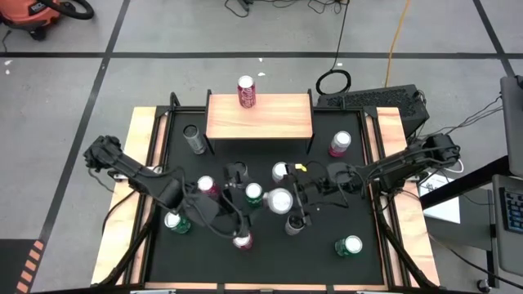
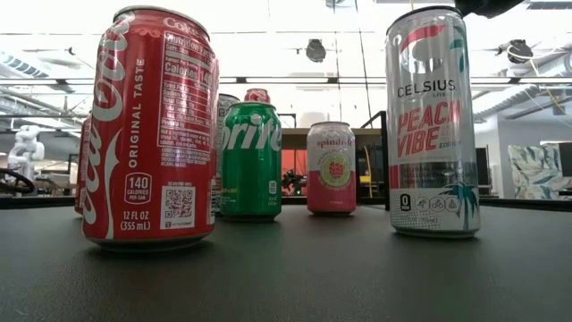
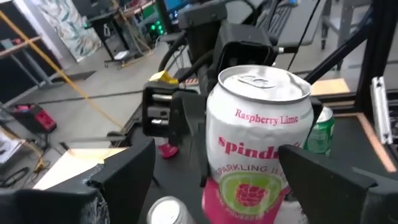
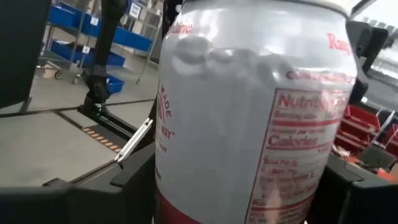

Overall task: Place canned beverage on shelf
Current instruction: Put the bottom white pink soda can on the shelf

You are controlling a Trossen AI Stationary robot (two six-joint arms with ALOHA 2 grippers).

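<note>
A white-and-pink Spindrift can (image 1: pixel 280 200) hangs over the middle of the black mat (image 1: pixel 359 188), with my right gripper (image 1: pixel 292 196) shut on it from the right. My left gripper (image 1: pixel 260 201) is open. It reaches in from the left with its fingers not yet on either side of the same can (image 3: pixel 258 143). The shelf (image 1: pixel 278 118) stands at the mat's far edge on thin black legs. A red can (image 1: pixel 246 91) stands upright on the shelf's wooden top. My right gripper pinches the can's side wall (image 4: pixel 186 168) between its two fingers (image 4: pixel 134 180), low on the body, coming about level from the table's right. The can is upright and raised above the cans on the mat. My left gripper has one finger (image 3: pixel 311 177) close to the can's side; whether it touches, I cannot tell.
Several cans stand on the mat around the grippers: a slim grey one (image 1: pixel 194 139), a pink one (image 1: pixel 340 143), a green one (image 1: pixel 350 245), a red one (image 1: pixel 243 239). In the low view a Coke can (image 2: pixel 147 125) and a Celsius can (image 2: pixel 433 125) stand at the near edge.
</note>
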